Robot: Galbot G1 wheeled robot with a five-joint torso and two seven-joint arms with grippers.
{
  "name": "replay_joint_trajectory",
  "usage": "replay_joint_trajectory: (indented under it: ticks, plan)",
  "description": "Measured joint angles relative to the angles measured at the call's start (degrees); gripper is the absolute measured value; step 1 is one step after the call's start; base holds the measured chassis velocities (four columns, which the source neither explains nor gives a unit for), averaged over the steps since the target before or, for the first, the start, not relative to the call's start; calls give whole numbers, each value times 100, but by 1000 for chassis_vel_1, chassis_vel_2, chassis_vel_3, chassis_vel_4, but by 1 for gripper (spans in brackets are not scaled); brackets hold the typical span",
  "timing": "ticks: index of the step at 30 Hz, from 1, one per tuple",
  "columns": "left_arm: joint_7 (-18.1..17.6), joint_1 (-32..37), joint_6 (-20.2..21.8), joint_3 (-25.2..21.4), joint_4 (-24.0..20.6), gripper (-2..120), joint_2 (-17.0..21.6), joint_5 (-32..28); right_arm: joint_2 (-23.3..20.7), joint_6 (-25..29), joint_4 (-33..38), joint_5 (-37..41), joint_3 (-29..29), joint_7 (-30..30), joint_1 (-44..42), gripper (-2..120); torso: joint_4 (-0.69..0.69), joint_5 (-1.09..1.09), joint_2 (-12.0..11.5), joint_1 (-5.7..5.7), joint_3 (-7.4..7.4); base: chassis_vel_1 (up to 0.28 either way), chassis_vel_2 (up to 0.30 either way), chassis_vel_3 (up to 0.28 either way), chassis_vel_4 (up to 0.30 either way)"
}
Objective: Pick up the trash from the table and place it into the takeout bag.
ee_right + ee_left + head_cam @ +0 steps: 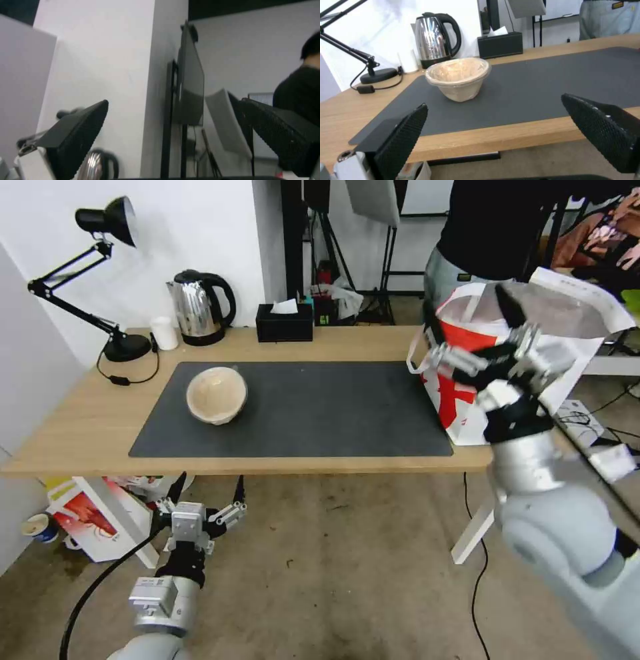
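Beige bowl (217, 395) sits on the table's (87, 427) grey mat (320, 413). Right end effector (483, 337) spread wide, empty, before the takeout bag (460, 407). Left end effector (205, 493) spread, empty, below the table edge.

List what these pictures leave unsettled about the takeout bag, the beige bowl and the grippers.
- Takeout bag: in the head view, its front side hides the bottom, so its contents are hidden.
- Beige bowl: a crinkled film liner hides any contents in the left wrist view.
- Left gripper: jaws open, below the table edge.
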Motion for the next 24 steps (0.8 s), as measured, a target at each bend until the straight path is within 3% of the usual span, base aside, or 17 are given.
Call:
replay_joint_trajectory:
  ticks: [12, 18, 24]
  plan:
    - [0, 0, 0, 0, 0, 100, 0, 0, 126, 160, 154, -269, -102, 56, -893, 100, 1, -1, 0, 0, 0, 0, 0, 0, 0]
    - [0, 0, 0, 0, 0, 100, 0, 0, 321, 286, 179, -760, -240, 336, -1750, 100, 0, -1, 0, -1, 0, 0, 0, 0, 0]
    - [0, 0, 0, 0, 0, 100, 0, 0, 391, 399, 8, -1151, -270, 626, -2042, 100, 2, 0, 0, -1, 0, 0, 0, 0, 0]
